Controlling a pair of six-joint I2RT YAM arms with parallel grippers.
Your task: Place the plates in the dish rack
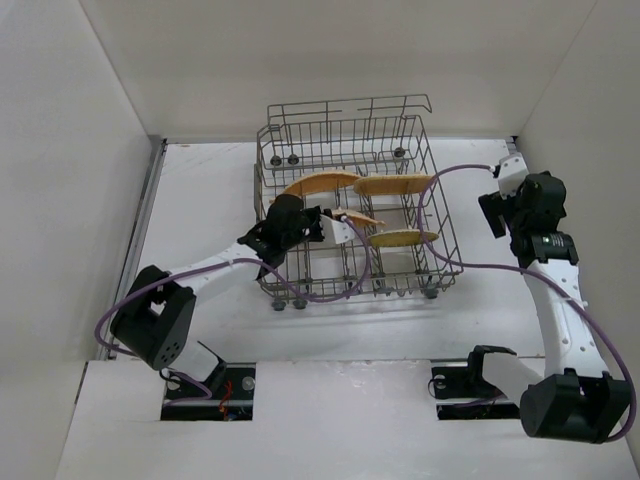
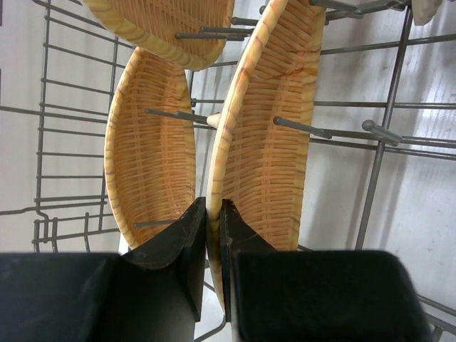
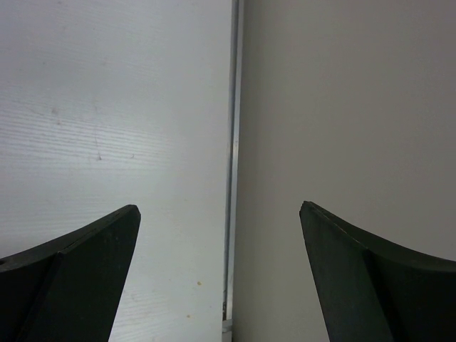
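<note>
Here my left gripper is clenched on the rim of a plate toward the dish rack's left edge, other plates close beside. My right gripper hangs spread, empty, at the worktop's right edge.

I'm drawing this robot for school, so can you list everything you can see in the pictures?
plates: four, orange-tan, all in the dish rack; three on edge among the tines, one pinched by its rim.
dish rack: one, grey wire, middle of the table.
table: one, white, under the rack.
walls: white, to the left, back and right of the table.
cables: purple, one along each arm.
arms: two, white and black, bases at the near edge.
left end effector: black, shut on one plate inside the rack.
right end effector: black, open, holding nothing, by the right wall.
</note>
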